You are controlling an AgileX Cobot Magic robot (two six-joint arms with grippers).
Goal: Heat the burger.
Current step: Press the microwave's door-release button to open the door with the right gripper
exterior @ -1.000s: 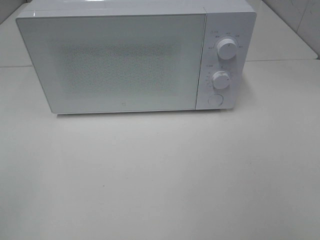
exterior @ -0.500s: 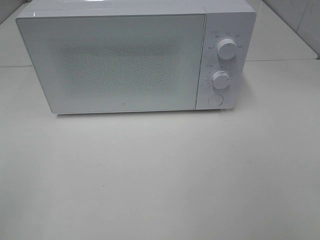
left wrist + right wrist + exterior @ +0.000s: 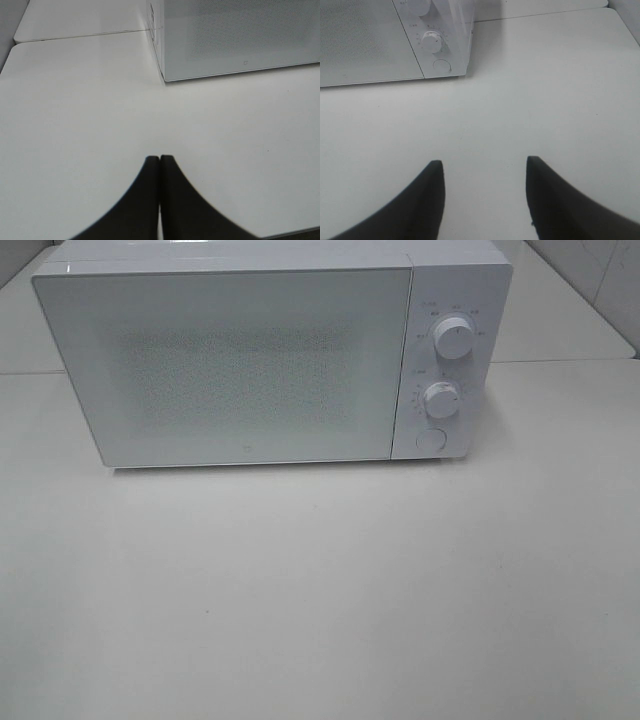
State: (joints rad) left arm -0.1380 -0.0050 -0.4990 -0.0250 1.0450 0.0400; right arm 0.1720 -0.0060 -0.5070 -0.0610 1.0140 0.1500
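Observation:
The burger is out of view in every frame. A white microwave (image 3: 250,360) stands at the back of the white table (image 3: 320,590), its door shut. The microwave (image 3: 235,35) also shows in the left wrist view, and in the right wrist view the microwave (image 3: 380,40) appears with its lower knob (image 3: 432,41) and round button (image 3: 442,65). My left gripper (image 3: 159,159) hovers over bare table in front of the oven's left corner, its dark fingers pressed together with nothing between them. My right gripper (image 3: 484,165) hovers in front of the oven's right corner, open and empty. Neither gripper shows in the exterior high view.
On the microwave's right panel sit two white knobs, an upper one (image 3: 455,338) and a lower one (image 3: 441,398), above a round button (image 3: 431,440). A seam (image 3: 560,361) crosses the table behind the oven. A tiled wall (image 3: 600,275) rises at the back right.

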